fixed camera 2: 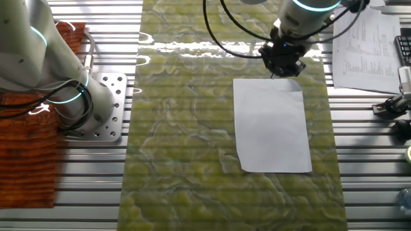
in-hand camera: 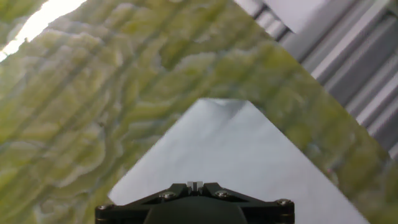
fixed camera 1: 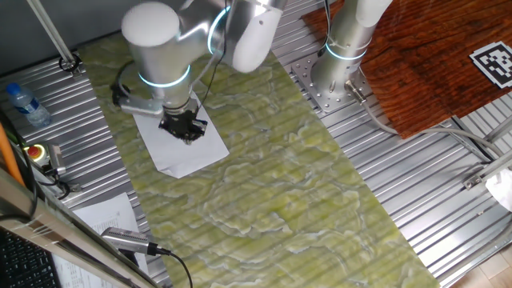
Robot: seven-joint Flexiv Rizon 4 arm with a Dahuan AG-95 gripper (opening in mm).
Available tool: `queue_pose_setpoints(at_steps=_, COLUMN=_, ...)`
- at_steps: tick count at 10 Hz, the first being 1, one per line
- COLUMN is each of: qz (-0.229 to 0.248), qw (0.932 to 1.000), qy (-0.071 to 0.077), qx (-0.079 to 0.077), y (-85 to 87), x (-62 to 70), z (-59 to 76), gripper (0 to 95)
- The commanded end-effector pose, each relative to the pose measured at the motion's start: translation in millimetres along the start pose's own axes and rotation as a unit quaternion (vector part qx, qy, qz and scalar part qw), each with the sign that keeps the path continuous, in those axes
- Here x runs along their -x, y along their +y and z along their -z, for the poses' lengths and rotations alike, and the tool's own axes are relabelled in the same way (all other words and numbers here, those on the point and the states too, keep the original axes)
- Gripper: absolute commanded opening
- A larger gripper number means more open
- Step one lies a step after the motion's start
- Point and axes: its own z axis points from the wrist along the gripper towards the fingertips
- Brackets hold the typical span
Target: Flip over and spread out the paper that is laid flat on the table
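Note:
The blank white paper [fixed camera 2: 273, 125] lies flat on the green-yellow marbled mat of the table [fixed camera 2: 186, 128]. It also shows in both fixed views [fixed camera 1: 196, 152] and in the hand view [in-hand camera: 236, 155], where its far corner is slightly creased. My gripper [fixed camera 2: 280, 72] hangs just over the paper's far edge near a corner, fingers pointing down. It also shows in both fixed views [fixed camera 1: 186, 134]. In the hand view the gripper [in-hand camera: 194, 185] has its two fingertips pressed together over the sheet, with nothing seen between them.
A printed sheet [fixed camera 2: 369, 45] lies on the ribbed metal panel beside the mat. A second arm's base [fixed camera 2: 96, 102] stands on the other side, by a reddish-brown wood-grain board [fixed camera 1: 432, 56]. A water bottle [fixed camera 1: 24, 104] and cables lie on the panel.

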Motion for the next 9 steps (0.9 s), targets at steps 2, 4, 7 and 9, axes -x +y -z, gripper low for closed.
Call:
queue_pose_setpoints(at_steps=2, qz=0.051, qw=0.9987, qy=0.008, qx=0.0, y=-7.0, x=29.7, z=-9.0, gripper=0.0)
queue_pose_setpoints(at_steps=4, qz=0.054, qw=0.9985, qy=0.015, qx=-0.003, y=-11.8, x=38.3, z=-10.0, gripper=0.0)
queue_pose_setpoints(at_steps=7, qz=0.071, qw=0.9975, qy=0.002, qx=-0.003, y=-24.7, x=39.2, z=-27.6, gripper=0.0)
queue_pose_setpoints(at_steps=9, qz=0.074, qw=0.9972, qy=0.005, qx=-0.005, y=-24.5, x=38.2, z=-33.9, gripper=0.0)
